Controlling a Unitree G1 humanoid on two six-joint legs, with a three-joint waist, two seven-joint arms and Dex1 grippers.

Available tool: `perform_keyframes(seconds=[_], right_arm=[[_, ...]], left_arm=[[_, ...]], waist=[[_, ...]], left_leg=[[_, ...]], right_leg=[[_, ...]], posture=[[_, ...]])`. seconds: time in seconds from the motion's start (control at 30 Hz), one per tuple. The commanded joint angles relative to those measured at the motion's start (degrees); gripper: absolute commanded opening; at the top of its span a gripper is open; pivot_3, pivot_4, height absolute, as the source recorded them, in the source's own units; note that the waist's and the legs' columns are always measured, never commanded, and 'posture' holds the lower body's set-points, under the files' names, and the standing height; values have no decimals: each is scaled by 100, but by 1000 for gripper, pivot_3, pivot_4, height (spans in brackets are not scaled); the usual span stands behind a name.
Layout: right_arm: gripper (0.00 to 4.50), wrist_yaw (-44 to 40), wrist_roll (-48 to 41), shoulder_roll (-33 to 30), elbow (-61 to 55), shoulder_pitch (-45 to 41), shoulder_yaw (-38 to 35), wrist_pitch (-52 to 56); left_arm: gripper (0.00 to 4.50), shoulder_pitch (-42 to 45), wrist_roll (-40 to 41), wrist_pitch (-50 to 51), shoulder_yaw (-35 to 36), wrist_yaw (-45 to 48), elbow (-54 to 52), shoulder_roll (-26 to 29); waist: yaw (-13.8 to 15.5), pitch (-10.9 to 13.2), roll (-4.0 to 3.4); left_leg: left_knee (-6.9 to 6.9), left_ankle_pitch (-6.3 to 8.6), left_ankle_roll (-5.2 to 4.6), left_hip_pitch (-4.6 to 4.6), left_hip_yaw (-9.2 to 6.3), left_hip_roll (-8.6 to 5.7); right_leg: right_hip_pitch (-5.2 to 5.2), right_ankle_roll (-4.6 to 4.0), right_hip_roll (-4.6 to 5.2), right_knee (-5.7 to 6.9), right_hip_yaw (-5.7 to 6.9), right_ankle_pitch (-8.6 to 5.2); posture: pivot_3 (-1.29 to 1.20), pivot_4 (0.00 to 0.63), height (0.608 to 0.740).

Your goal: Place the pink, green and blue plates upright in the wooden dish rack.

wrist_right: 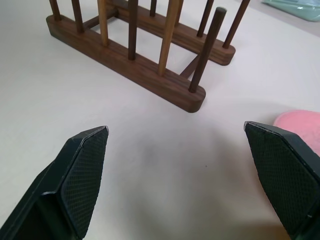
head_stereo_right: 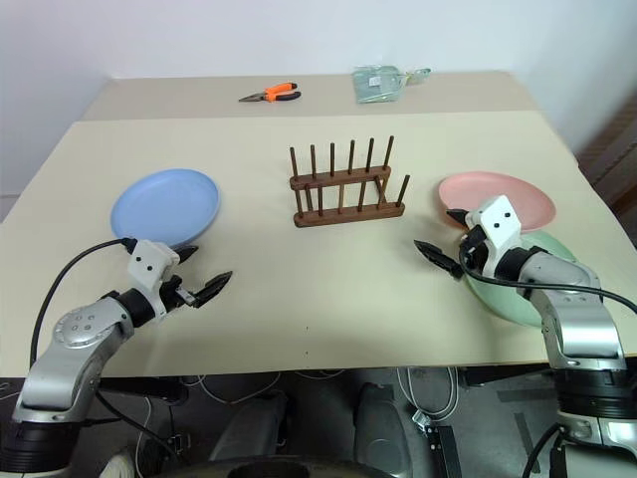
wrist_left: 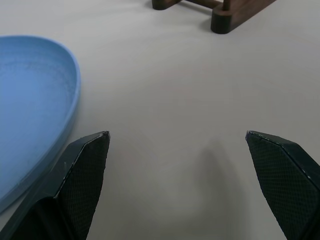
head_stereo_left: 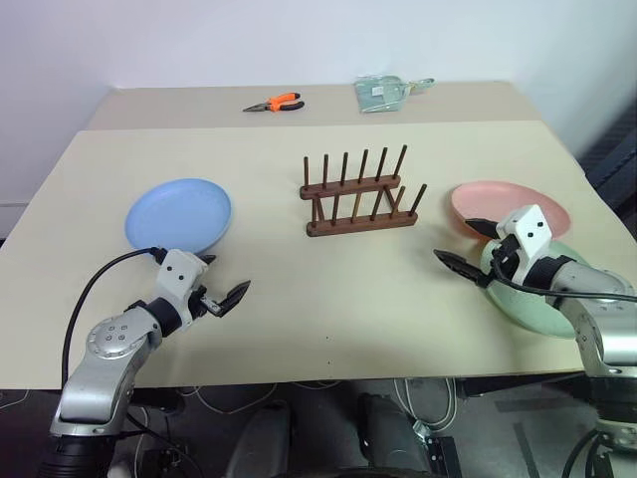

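The blue plate (head_stereo_left: 179, 214) lies flat on the table's left side. The wooden dish rack (head_stereo_left: 358, 194) stands in the middle with nothing between its pegs. On the right lies the pink plate (head_stereo_left: 508, 199), and the green plate (head_stereo_left: 528, 314) sits just in front of it, partly under my right arm. My left gripper (head_stereo_left: 229, 273) hovers open near the blue plate's front right edge, holding nothing. My right gripper (head_stereo_left: 453, 239) is open and bare at the left rims of the pink and green plates. The right wrist view looks at the rack (wrist_right: 130, 55) and a sliver of pink plate (wrist_right: 300, 122).
Orange-handled pliers (head_stereo_left: 277, 103) and a clear plastic packet (head_stereo_left: 383, 93) lie on a second table surface behind. The table (head_stereo_left: 328, 329) is bare between my grippers and the rack. Its front edge runs just below my arms.
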State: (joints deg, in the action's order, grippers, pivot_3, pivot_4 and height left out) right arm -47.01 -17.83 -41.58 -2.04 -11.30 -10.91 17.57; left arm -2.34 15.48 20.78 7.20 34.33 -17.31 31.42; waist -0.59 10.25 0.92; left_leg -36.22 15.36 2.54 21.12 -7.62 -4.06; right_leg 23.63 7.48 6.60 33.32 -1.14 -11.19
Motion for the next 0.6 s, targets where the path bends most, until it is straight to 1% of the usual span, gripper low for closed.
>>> perform_keyframes(seconds=[0.03, 0.17, 0.27, 0.33, 0.47, 0.53, 0.6], right_arm=[[4443, 78, 71, 3, -45, -202, -20, -174], [4443, 90, 90, 74, 29, -372, 132, -166], [4443, 32, 20, 96, -34, -374, 201, 0], [4443, 15, 9, 123, -201, -269, 281, 44], [4443, 343, 36, 371, -772, -9, 388, 157], [4443, 566, 33, 528, -1147, 234, 408, 258], [4443, 787, 67, 661, -1528, 512, 421, 350]], left_arm=[[4500, 50, -22, -38, -12, -56, -193, -10], [4500, 332, -32, -67, -149, -26, -30, -64], [4500, 695, -3, -63, -348, 166, 321, -91], [4500, 1118, -29, -134, -534, 312, 779, -192], [4500, 2446, -569, -530, -1283, 669, 2335, -458], [4500, 3225, -763, -877, -1549, 821, 3426, -792], [4500, 3763, -915, -1245, -1710, 973, 4330, -1053]], waist=[[0, 0, 0], [7, 0, 0], [24, 0, 0], [30, -1, -1], [79, -1, -1], [121, -2, 0], [133, -3, 4]], left_leg=[[0, 0, 0, 0, 0, 0], [0, 0, 0, 0, 0, 0], [-3, 0, 0, 2, -2, -2], [-4, 0, 0, 2, -2, -4], [-6, -1, 0, 0, -3, -5], [-10, -1, 0, 2, -3, -6], [-13, -1, 0, 6, -5, -8]], right_leg=[[0, 0, 0, 0, 0, 0], [0, 1, 0, 0, 0, 1], [-1, 2, 0, -1, 2, 2], [-3, 8, 1, -1, 2, 5], [-4, 15, -1, 1, 3, 10], [-3, 16, -1, 1, 4, 11], [-5, 18, -1, -1, 6, 11]], posture=[[0, 150, 740], [0, 150, 740], [0, 150, 740], [0, 150, 740], [0, 150, 740], [0, 150, 740], [0, 150, 740]])
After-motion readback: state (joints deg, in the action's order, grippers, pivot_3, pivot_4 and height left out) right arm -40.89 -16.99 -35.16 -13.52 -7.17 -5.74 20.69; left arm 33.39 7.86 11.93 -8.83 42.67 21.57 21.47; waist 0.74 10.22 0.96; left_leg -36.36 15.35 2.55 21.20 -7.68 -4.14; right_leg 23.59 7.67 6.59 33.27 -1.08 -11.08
